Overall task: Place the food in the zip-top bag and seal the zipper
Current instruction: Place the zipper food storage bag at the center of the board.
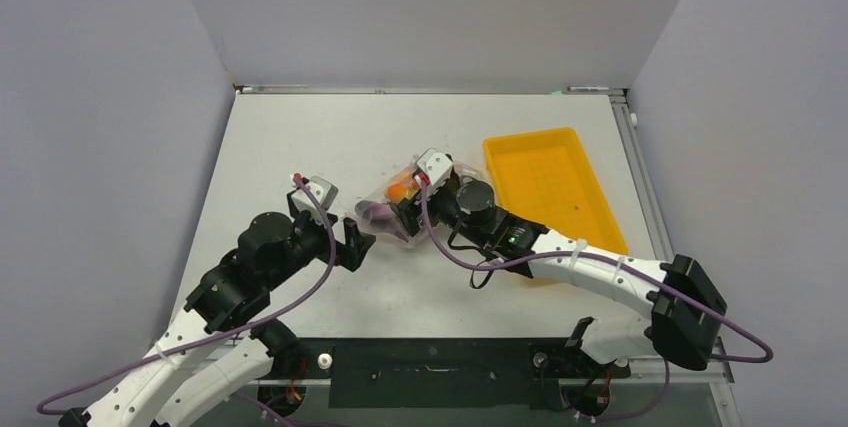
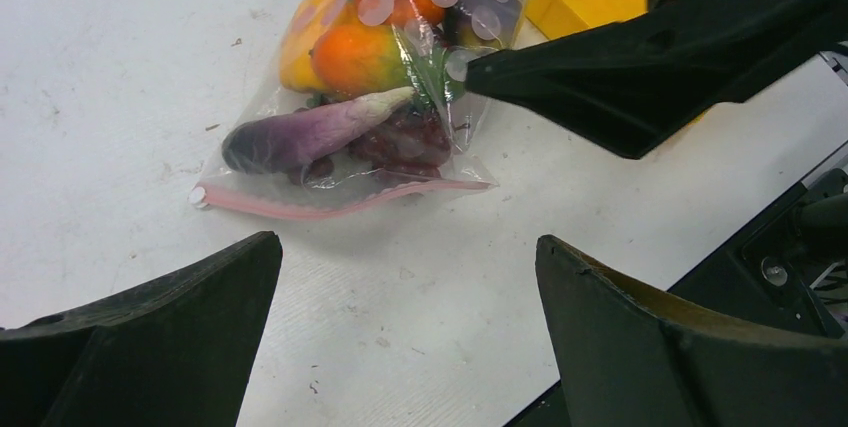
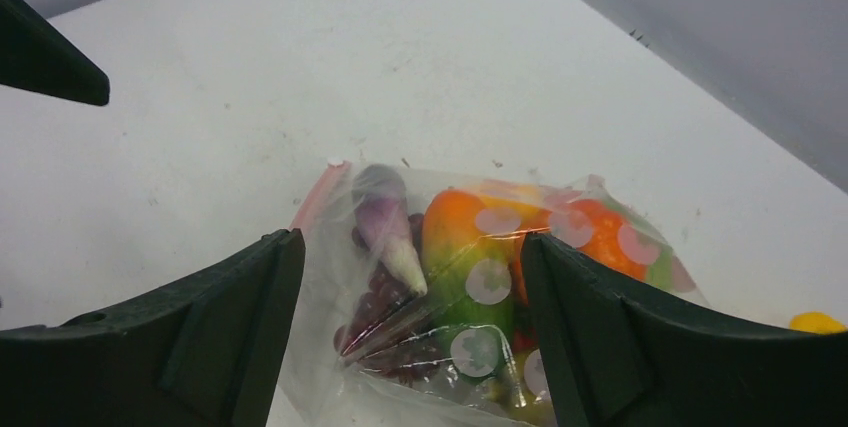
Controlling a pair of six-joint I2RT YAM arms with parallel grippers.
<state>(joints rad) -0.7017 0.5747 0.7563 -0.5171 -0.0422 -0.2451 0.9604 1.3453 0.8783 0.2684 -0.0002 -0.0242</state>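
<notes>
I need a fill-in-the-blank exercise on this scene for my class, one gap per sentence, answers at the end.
1. The eggplant lies ____ the bag.
2. The zipper is coloured ____.
3. The tray beside the bag is ____.
4. The left claw and right claw both stand ____.
Answers: inside, pink, yellow, open.

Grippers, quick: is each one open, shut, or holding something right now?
Left gripper: open, empty, facing the bag.
Right gripper: open, over the bag, holding nothing.
</notes>
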